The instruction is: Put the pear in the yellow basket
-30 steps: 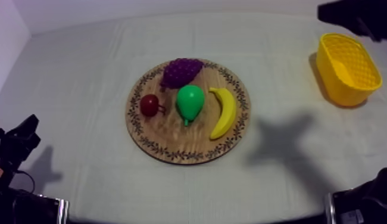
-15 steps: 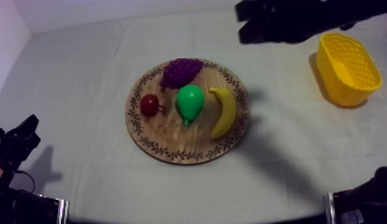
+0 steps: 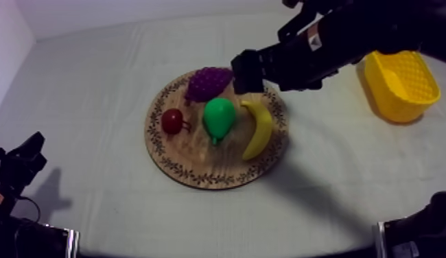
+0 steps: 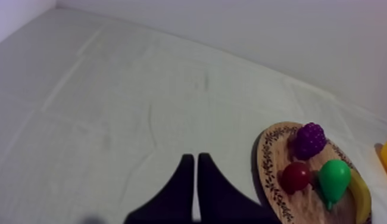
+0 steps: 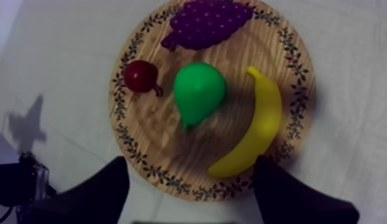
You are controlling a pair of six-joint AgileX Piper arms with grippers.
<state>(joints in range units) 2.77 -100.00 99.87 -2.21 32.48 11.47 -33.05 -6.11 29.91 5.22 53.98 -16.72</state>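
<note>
Pear (image 3: 219,118) lies at the wooden board's (image 3: 198,173) centre, untouched. The right gripper (image 3: 243,73), wide open and empty, has swept in to the pear's one o'clock; grasping looks next.

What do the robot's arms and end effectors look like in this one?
Both arms are black. The right arm is bulky, with a small white label marked red. The left end effector has two tapered black fingers; the right end effector has broader ones.

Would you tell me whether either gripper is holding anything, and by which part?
Nothing is held: the right gripper hovers open over the wooden board, the pear lies free on it, and the left gripper is shut on nothing.
</note>
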